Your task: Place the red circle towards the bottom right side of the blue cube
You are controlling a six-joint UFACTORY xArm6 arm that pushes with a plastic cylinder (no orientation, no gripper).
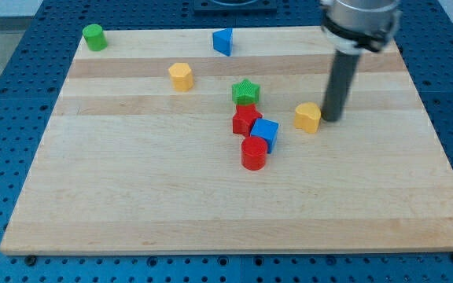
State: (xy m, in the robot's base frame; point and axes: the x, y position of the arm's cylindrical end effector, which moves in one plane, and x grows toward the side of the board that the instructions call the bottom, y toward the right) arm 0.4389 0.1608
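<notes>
A wooden board [132,204] is seen from above, with small coloured blocks scattered on it. Near the middle, the red circle [253,153] is pressed against the blue cube [265,132], at its lower left rather than its lower right, so the task is judged unfinished. The tip [330,119], a bare rod with nothing to open or close, is set just right of a yellow block [308,117], apart from the red circle.
</notes>
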